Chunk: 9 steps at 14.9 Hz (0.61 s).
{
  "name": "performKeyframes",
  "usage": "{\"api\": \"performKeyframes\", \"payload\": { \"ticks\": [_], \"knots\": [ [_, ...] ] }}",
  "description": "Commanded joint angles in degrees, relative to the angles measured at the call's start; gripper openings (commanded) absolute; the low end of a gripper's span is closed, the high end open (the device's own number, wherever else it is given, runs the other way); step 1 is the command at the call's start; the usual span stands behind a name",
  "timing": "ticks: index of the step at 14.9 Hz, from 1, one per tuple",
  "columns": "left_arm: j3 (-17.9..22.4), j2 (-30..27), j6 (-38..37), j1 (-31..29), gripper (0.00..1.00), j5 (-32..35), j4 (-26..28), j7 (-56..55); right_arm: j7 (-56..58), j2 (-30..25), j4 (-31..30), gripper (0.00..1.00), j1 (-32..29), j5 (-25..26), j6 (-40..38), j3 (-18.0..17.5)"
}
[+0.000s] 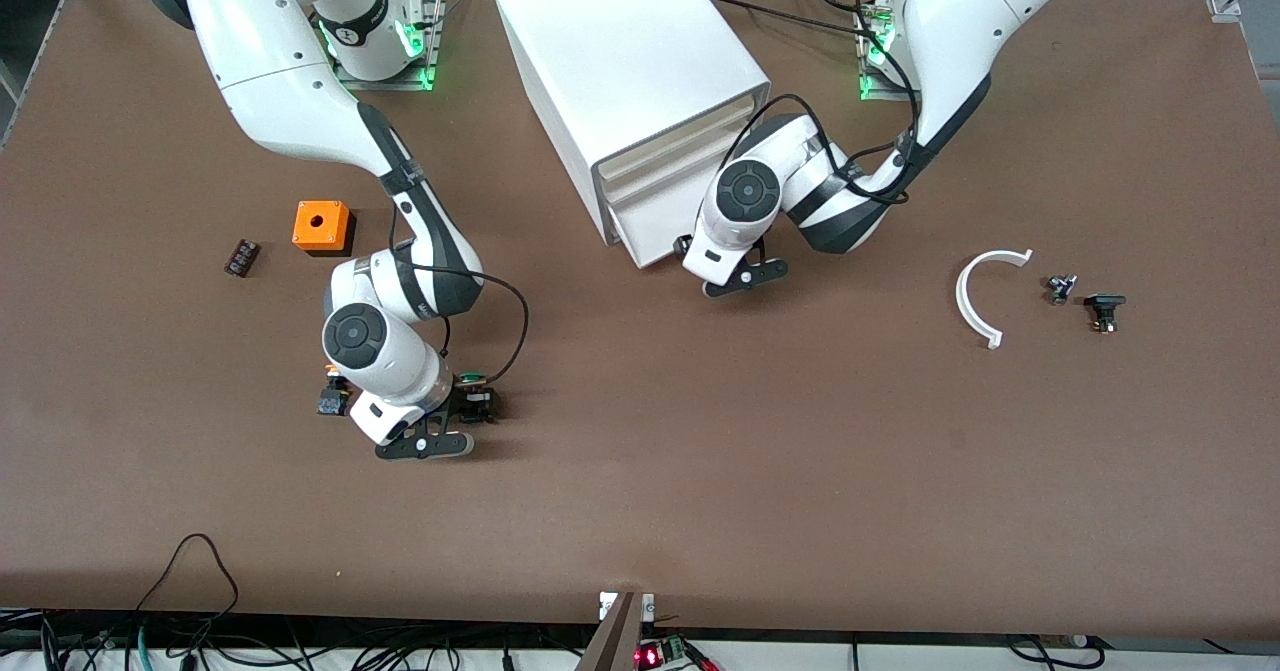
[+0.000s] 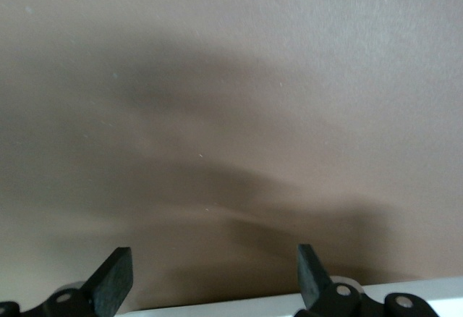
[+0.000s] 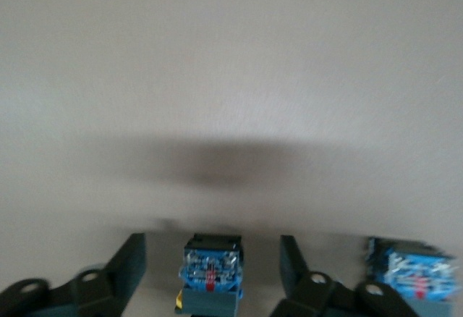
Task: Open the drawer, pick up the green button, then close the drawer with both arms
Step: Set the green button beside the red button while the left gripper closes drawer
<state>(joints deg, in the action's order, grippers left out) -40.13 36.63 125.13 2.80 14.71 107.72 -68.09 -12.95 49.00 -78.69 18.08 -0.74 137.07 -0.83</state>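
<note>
The white cabinet (image 1: 640, 71) stands at the robots' side of the table. Its bottom drawer (image 1: 660, 236) seems to stick out a little. My left gripper (image 1: 705, 253) is low at that drawer's front, open and empty (image 2: 213, 277), with a white edge (image 2: 253, 306) just under the fingers. My right gripper (image 1: 415, 419) is open, low over the table. A button with a bluish block (image 3: 210, 266) and a sliver of yellow stands between its fingers, untouched. The green-capped button (image 1: 472, 383) stands beside the right hand, toward the left arm's end.
Another button (image 1: 333, 393) stands on the hand's outer side; a second bluish block (image 3: 412, 273) shows in the right wrist view. An orange box (image 1: 322, 224) and a small black part (image 1: 241, 257) lie nearby. A white arc (image 1: 985, 296) and two small parts (image 1: 1104, 309) lie toward the left arm's end.
</note>
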Motion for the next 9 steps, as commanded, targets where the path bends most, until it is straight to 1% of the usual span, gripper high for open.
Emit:
{"api": "performKeyframes", "payload": {
  "ticks": [1, 3, 4, 6, 7, 9],
  "knots": [
    [-0.92, -0.77, 3.28, -1.13, 1.0, -0.29, 3.02, -1.52, 1.35, -1.98, 2.14, 1.0, -0.5, 0.48, -0.67, 1.44],
    [-1.27, -0.77, 3.28, -0.61, 1.0, -0.29, 3.03, -2.83, 3.36, -4.6, 2.14, 1.0, -2.16, 0.65, -1.02, 1.45],
    [-2.31, -0.77, 3.37, -0.61, 1.0, -0.29, 3.03, -4.23, 5.02, -5.83, 1.62, 1.0, -2.43, 0.65, -1.28, 1.45],
    [-3.38, -0.6, 3.37, -0.43, 1.0, -0.29, 3.03, -6.69, 6.71, -9.61, -0.66, 1.0, -3.22, 0.39, -3.12, 1.53],
    [-4.25, -0.6, 3.37, -0.34, 1.0, -0.29, 3.29, -7.75, 6.62, -11.37, -1.54, 1.0, -3.75, 0.39, -3.91, 1.53],
    [-6.54, -0.6, 3.37, -0.78, 1.0, -0.38, 4.34, -11.08, 6.53, -15.41, -5.22, 1.0, -5.15, 0.39, -4.45, 1.53]
  ]
}}
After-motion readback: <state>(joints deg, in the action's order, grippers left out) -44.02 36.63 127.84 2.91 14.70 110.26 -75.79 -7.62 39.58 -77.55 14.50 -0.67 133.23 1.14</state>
